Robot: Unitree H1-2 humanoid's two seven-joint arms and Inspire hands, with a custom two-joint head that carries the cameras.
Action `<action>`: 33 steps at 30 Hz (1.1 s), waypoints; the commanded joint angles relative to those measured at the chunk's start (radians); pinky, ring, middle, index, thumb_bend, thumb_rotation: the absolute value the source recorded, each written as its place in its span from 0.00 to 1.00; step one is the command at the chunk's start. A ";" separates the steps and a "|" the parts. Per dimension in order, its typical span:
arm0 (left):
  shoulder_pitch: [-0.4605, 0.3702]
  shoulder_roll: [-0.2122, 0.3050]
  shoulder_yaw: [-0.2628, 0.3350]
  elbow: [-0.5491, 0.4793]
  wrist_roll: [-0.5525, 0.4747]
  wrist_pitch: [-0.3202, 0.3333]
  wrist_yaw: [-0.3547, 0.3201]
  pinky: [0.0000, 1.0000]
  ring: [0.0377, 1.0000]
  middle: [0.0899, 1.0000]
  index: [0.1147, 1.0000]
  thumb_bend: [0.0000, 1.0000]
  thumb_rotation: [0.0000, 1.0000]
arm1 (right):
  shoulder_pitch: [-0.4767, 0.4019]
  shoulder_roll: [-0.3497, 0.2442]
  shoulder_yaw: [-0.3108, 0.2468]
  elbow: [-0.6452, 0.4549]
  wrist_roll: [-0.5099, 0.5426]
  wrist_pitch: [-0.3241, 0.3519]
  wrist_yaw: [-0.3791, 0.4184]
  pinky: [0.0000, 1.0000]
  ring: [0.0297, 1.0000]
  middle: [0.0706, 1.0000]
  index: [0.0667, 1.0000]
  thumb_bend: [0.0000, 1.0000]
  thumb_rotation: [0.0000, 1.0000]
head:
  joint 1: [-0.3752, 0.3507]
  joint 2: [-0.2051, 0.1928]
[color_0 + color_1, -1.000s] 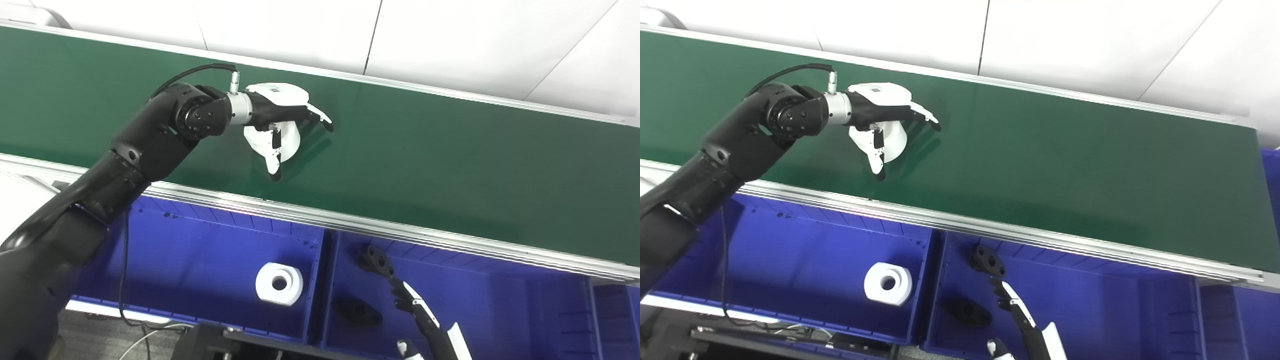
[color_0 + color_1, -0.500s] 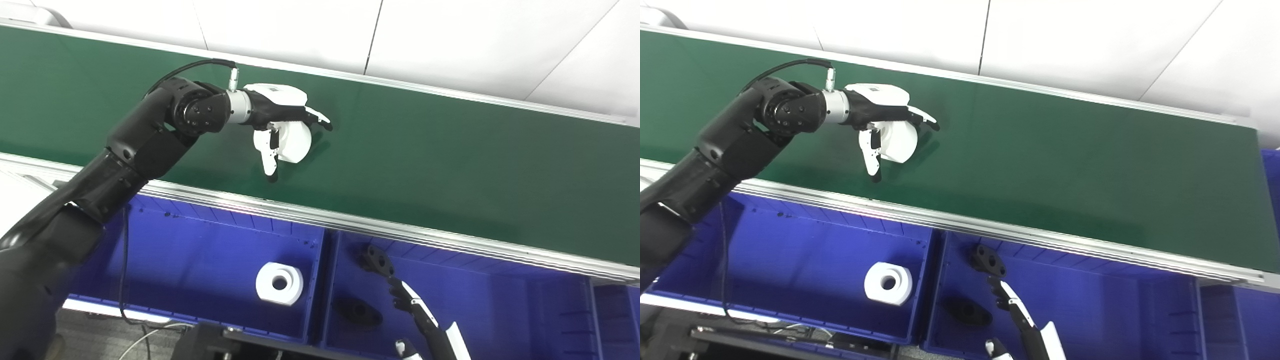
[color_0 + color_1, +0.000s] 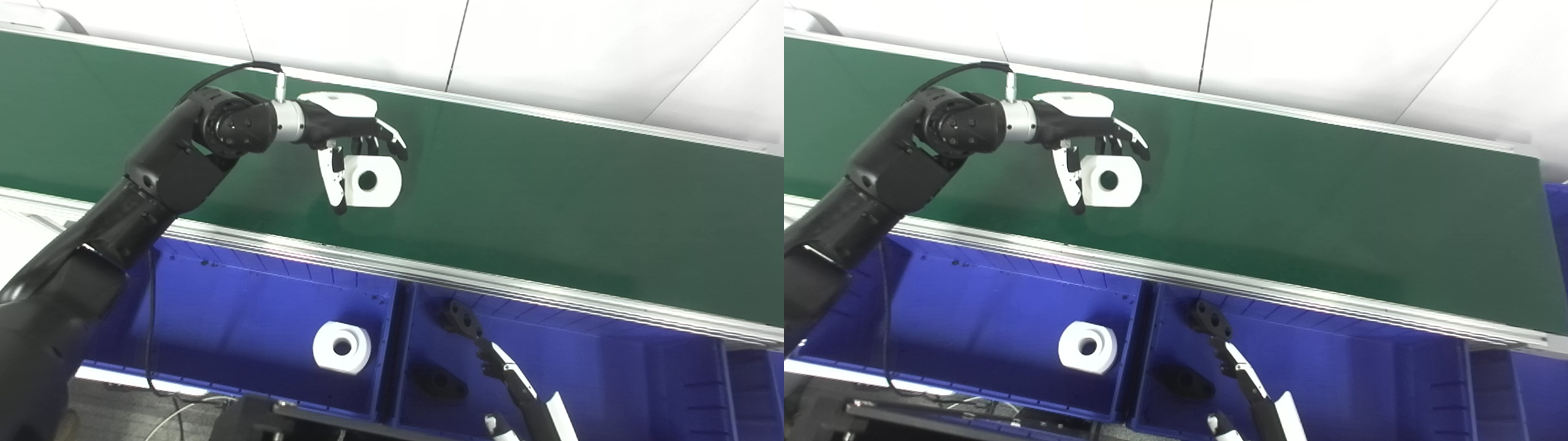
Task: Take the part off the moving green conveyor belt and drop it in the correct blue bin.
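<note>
1. In the left eye view I am watching the left robot hand hovering over the green conveyor belt, toward the worktop's far-left part. Its fingers are closing, holding the white part. The white part is raised above the belt between thumb and fingers, with the thumb touching its left side. Its bore is facing up, so I am seeing no clear long axis.

2. In the same view the right robot hand is waiting low over the right blue bin, well apart from the part. Its fingers are open. I am judging the left hand the one to close.

3. In the right eye view the white part is sitting between thumb and fingers of the left robot hand, about midway across the belt.

4. Here the left blue bin at the near edge is holding a similar white ring, and the right blue bin is holding dark pieces. Behind the belt, white wall panels are closing the room.
</note>
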 commanded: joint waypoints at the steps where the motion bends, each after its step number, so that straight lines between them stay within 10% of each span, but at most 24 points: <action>1: -0.024 -0.003 0.024 -0.009 -0.017 -0.021 0.045 0.56 0.61 0.82 0.75 0.67 0.00 | 0.009 -0.001 -0.002 -0.032 0.004 -0.060 -0.002 0.83 0.88 0.91 0.90 0.57 1.00 | 0.001 0.001; 30: -0.007 -0.012 0.053 0.027 -0.067 -0.087 0.126 0.63 0.45 0.67 0.60 0.48 0.00 | 0.024 0.012 0.005 -0.028 -0.004 -0.059 -0.015 0.83 0.88 0.91 0.89 0.57 1.00 | 0.000 0.013; 33: -0.008 -0.013 0.052 0.023 -0.071 -0.083 0.120 0.65 0.64 0.68 0.62 0.73 0.00 | 0.025 0.014 0.006 -0.028 -0.003 -0.060 -0.017 0.83 0.88 0.91 0.89 0.58 1.00 | 0.000 0.015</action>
